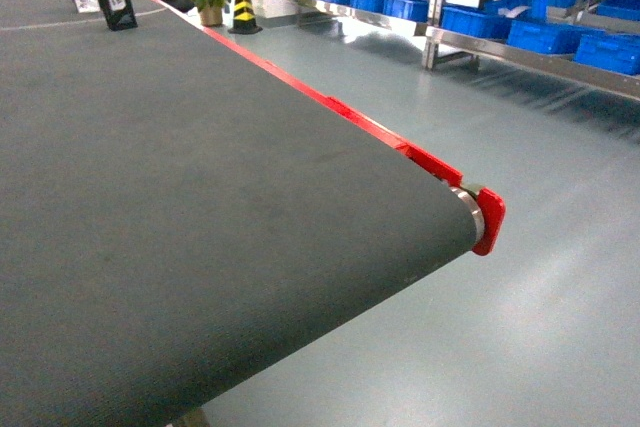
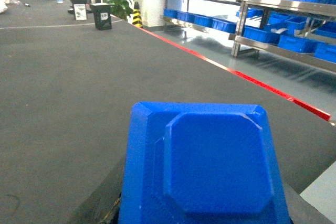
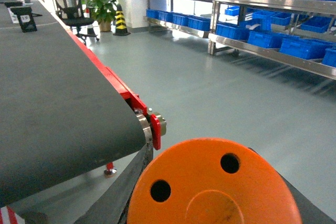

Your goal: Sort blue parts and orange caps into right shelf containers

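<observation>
Blue part point(image 2: 210, 171) fills the left wrist view over the dark belt point(image 2: 63, 103); orange cap point(image 3: 215, 187) fills the right wrist view. Fingers hidden both sides, can't tell grip. Blue crates point(image 1: 545, 35) sit on the shelf point(image 1: 530, 55) w/ floor between.

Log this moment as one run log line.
left hand: blue part fills view | right hand: orange cap fills view | conveyor belt: bare ahead | blue crates: on shelves, far right
</observation>
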You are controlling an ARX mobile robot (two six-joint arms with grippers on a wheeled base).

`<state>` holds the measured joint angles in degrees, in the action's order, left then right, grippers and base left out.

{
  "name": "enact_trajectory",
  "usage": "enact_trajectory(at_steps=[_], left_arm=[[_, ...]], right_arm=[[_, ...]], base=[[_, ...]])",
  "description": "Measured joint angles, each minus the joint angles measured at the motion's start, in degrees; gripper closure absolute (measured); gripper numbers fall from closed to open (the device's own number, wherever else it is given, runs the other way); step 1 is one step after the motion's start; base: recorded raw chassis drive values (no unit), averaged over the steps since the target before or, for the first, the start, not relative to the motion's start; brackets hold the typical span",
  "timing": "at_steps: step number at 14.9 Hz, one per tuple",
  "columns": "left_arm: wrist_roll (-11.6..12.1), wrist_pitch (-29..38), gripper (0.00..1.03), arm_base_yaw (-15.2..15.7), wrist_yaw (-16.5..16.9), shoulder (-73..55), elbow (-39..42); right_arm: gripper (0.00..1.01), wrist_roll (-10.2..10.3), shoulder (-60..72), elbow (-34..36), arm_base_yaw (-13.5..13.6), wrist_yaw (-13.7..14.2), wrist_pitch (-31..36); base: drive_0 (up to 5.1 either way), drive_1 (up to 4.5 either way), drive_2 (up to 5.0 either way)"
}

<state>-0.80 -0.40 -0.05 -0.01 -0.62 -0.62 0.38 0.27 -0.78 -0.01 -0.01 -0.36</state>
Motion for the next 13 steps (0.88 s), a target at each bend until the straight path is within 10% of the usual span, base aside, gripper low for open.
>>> enact_trajectory(at_steps=[13], left_arm=[[0.0, 0.0, 0.60, 0.0, 0.0, 0.0, 0.0]], right_arm=[[0.57, 0.0, 0.0, 0.0, 0.0, 0.0, 0.0]], base=[[-1.6, -1.57, -1.6]])
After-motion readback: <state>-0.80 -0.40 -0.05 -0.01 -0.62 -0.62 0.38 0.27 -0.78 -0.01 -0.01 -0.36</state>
